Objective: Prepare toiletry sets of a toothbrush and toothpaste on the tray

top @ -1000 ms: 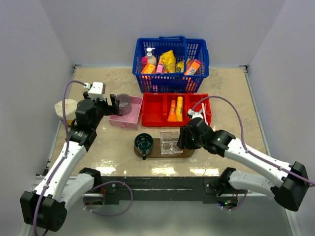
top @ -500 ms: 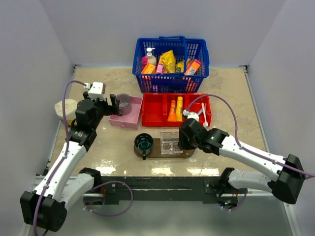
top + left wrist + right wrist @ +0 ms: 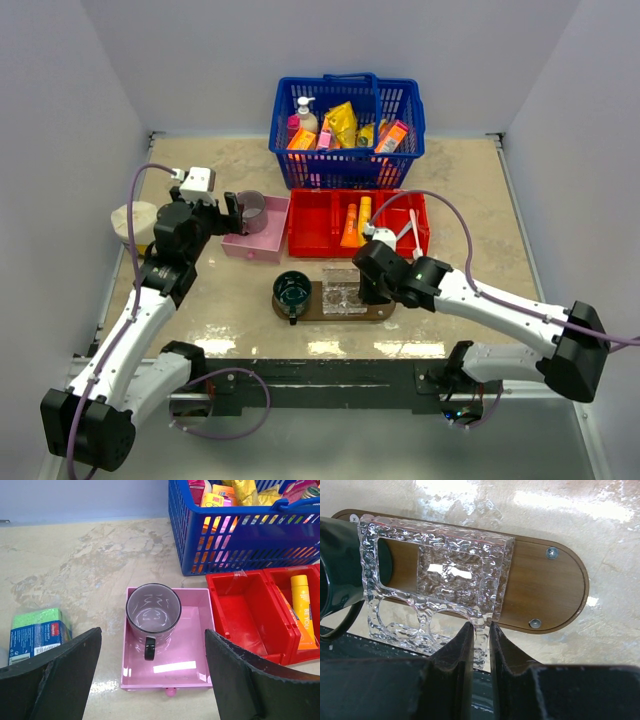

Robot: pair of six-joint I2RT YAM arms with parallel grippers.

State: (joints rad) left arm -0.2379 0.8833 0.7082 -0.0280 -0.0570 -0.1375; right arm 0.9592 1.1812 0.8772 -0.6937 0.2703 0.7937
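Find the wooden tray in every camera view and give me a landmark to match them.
Top external: the tray lies low centre, below the red bin.
Left wrist: not in view.
Right wrist: the tray spans the upper middle, rounded end to the right.
Shared landmark: the clear holder on the tray, seen in both those views.

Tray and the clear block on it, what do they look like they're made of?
The tray looks like wood: brown, satin-smooth, faint grain, with metal screws. The clear block is transparent with a rippled, glinting surface, so acrylic or glass; I cannot tell which.
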